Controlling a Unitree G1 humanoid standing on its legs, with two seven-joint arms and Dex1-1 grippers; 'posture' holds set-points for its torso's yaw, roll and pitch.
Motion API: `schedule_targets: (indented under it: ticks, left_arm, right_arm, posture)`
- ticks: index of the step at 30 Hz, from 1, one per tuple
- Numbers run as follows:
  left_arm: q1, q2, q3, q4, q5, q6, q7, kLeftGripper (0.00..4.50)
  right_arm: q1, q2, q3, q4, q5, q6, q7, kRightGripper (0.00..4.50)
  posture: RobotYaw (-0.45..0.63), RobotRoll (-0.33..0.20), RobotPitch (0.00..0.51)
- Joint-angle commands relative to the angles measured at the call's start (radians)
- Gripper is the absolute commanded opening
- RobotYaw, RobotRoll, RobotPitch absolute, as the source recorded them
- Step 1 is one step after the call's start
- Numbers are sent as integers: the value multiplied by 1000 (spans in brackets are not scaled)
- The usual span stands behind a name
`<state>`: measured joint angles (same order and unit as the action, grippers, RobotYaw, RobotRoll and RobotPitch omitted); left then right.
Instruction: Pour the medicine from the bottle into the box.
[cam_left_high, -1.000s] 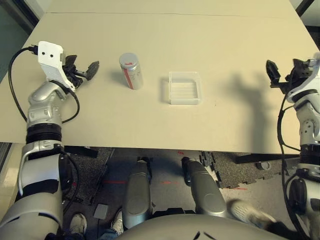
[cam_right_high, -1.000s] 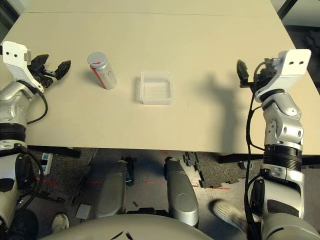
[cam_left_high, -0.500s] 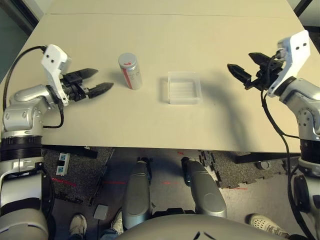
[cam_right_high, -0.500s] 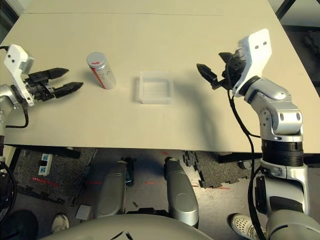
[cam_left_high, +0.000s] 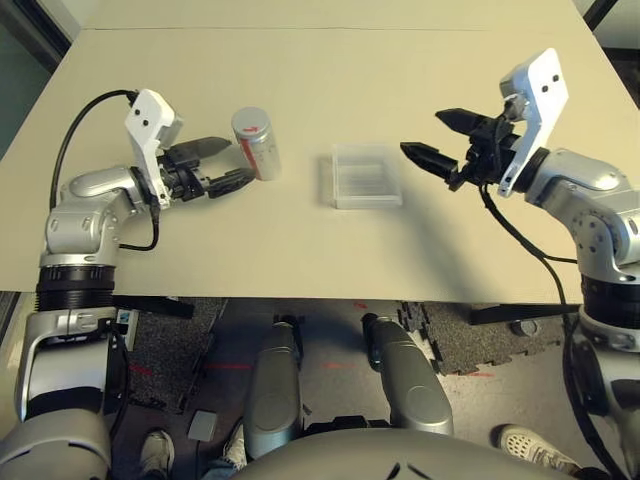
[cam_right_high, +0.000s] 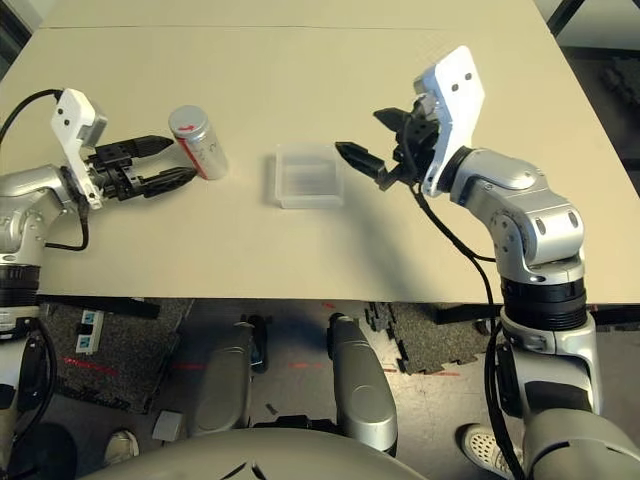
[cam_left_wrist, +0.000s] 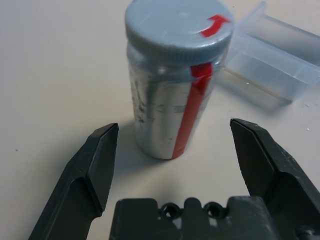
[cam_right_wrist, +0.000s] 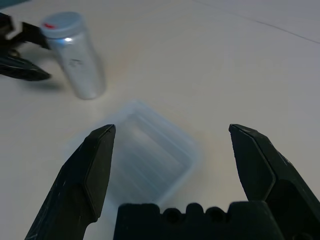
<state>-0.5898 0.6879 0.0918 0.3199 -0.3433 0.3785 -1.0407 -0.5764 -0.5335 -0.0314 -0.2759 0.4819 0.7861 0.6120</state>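
Capped bottle (cam_left_wrist: 167, 95), upright on the tabletop (cam_left_high: 300, 255), long axis vertical, left of the box (cam_left_high: 367, 180). The nearer left tool (cam_left_wrist: 174, 125), spread wide and empty, points toward it; the right tool (cam_right_wrist: 172, 127), likewise wide and empty, lies right of the box.

Bottle and box on our table
We have the bottle (cam_left_high: 259, 150) standing to the left of the box (cam_left_high: 366, 182) on the table (cam_left_high: 300, 255), the two apart.

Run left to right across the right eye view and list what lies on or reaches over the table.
Left pincer → bottle, capped → clear box → right pincer.
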Motion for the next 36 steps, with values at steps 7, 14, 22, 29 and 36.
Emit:
schedule_targets:
  ticks: [7,14,22,29,36]
  left_arm:
    - [-63,-48,-22,105,43,-61,21,4491]
    - [-70,-83,-39,124,56,-89,25,4491]
    - [-89,-100,-47,181,83,-135,47,4491]
    - [-102,-122,-52,223,101,-175,50,4491]
    - [-114,-147,-53,245,105,-191,54,4491]
  right_arm:
    - [-53,39,73,-32,-5,1,3,4500]
    - [-94,61,89,-17,-15,-2,1,4500]
    - [-121,72,99,8,-30,-21,4,4500]
    - [-133,76,100,16,-37,-29,6,4500]
    - [-133,73,95,13,-42,-28,7,4500]
  posture:
    - [-55,0,230]
    - [-63,0,229]
    - [-68,0,224]
    - [-76,0,220]
    - [-84,0,217]
